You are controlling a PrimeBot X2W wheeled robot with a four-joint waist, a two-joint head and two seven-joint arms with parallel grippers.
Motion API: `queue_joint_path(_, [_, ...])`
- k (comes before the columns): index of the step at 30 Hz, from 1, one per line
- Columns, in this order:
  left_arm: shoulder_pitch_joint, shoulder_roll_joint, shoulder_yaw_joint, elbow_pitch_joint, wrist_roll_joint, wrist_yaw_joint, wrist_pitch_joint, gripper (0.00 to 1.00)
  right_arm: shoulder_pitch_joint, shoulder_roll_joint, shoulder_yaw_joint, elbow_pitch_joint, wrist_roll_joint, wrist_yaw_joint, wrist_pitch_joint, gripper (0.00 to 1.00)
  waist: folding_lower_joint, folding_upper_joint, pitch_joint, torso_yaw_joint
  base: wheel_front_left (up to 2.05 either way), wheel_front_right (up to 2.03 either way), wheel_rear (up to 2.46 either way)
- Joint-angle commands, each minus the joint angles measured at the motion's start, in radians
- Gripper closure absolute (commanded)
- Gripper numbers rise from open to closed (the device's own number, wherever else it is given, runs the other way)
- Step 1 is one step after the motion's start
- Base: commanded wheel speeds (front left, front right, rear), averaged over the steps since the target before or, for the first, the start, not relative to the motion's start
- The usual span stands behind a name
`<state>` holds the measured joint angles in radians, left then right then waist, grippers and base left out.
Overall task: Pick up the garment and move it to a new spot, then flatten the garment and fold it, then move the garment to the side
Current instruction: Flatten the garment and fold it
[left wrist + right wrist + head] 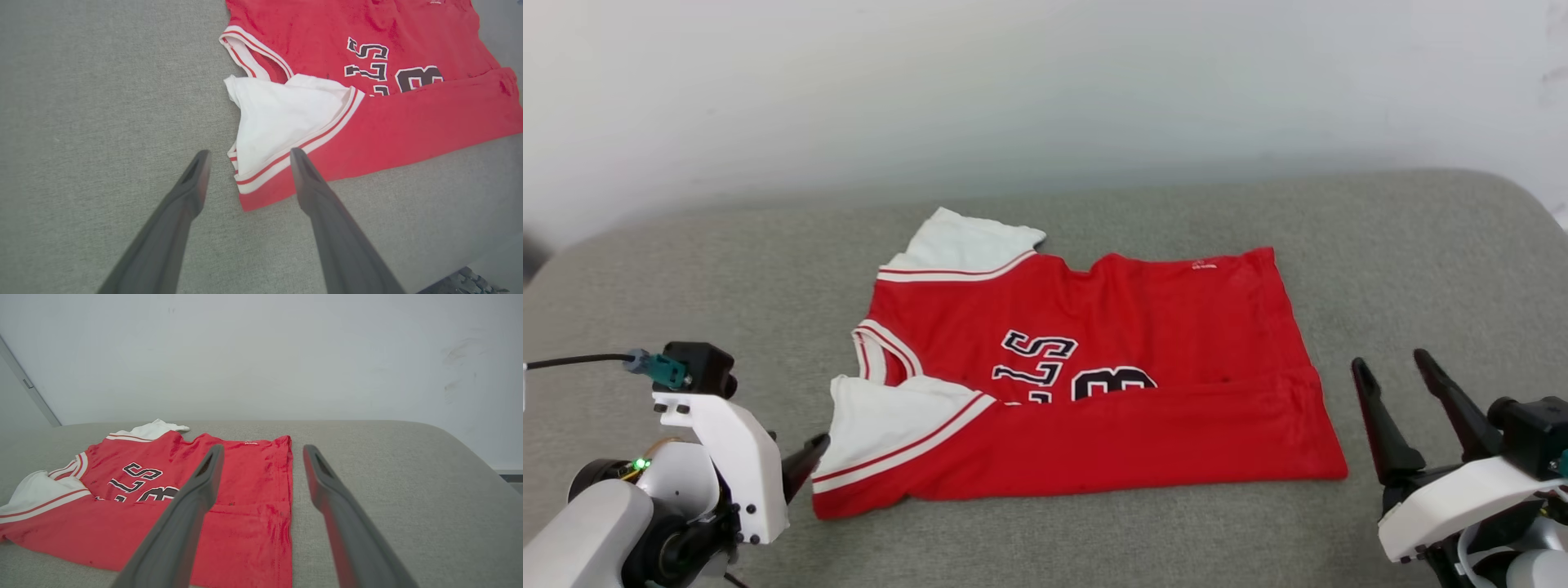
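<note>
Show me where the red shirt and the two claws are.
red shirt [1176, 327], head view, plain red cloth beside the print.
left claw [249, 152], left wrist view, midway between its fingertips.
right claw [1388, 358], head view, midway between its fingertips.

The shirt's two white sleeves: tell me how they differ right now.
The near sleeve is folded inward, lying on the red shirt; the far sleeve lies spread outward on the grey cushion. The near sleeve sits beside the left gripper; the far sleeve lies well away from it. Both are white with red-striped trim.
</note>
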<state>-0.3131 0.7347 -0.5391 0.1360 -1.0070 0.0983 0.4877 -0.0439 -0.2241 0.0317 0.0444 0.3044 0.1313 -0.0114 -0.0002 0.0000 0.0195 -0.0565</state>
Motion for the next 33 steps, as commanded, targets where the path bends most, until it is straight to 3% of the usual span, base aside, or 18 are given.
queue_joint_path(1, [0.012, 0.009, -0.003, -0.007, -0.015, 0.009, 0.032, 0.00, 0.007, 0.011, -0.001, -0.015, -0.008, -0.001, 0.006, 0.00, 0.0002, 0.0000, 0.029, -0.021, 0.00, 0.00, 0.00])
queue_joint_path(9, [0.015, 0.001, -0.023, 0.029, -0.070, 0.052, 0.151, 0.00, -0.013, 0.049, 0.006, -0.063, -0.018, -0.001, 0.027, 0.00, 0.0002, 0.0000, 0.128, -0.084, 0.00, 0.00, 0.00])
queue_joint_path(12, [0.004, -0.005, -0.035, 0.072, -0.069, 0.043, 0.169, 0.00, -0.021, 0.049, 0.004, -0.064, -0.011, -0.001, 0.032, 0.00, 0.0002, 0.0000, 0.155, -0.098, 0.00, 0.00, 0.00])
queue_joint_path(17, [0.017, -0.069, -0.058, 0.142, -0.113, 0.024, 0.196, 0.00, -0.032, 0.035, -0.005, -0.062, 0.002, -0.001, 0.048, 0.00, 0.0002, 0.0000, 0.171, -0.108, 0.00, 0.00, 0.00])
queue_joint_path(20, [0.022, -0.102, -0.078, 0.173, -0.129, 0.002, 0.215, 0.89, -0.041, 0.023, -0.017, -0.070, 0.017, -0.001, 0.066, 0.00, 0.0002, 0.0000, 0.173, -0.106, 0.00, 0.00, 0.00])
queue_joint_path(21, [0.019, -0.111, -0.082, 0.183, -0.133, -0.004, 0.220, 1.00, -0.041, 0.021, -0.020, -0.072, 0.025, -0.001, 0.075, 0.00, 0.0002, 0.0000, 0.172, -0.103, 0.00, 0.00, 0.00])
queue_joint_path(28, [-0.021, -0.124, -0.083, 0.230, -0.123, -0.043, 0.196, 1.00, -0.044, -0.006, -0.066, -0.056, 0.088, -0.001, 0.167, 0.00, 0.0002, 0.0000, 0.151, -0.074, 0.00, 0.00, 0.00])
queue_joint_path(33, [-0.068, -0.101, -0.067, 0.206, -0.101, -0.057, 0.175, 1.00, -0.072, -0.033, -0.113, 0.040, 0.132, -0.001, 0.430, 0.00, 0.0002, 0.0000, 0.130, -0.049, 0.00, 0.00, 0.00])
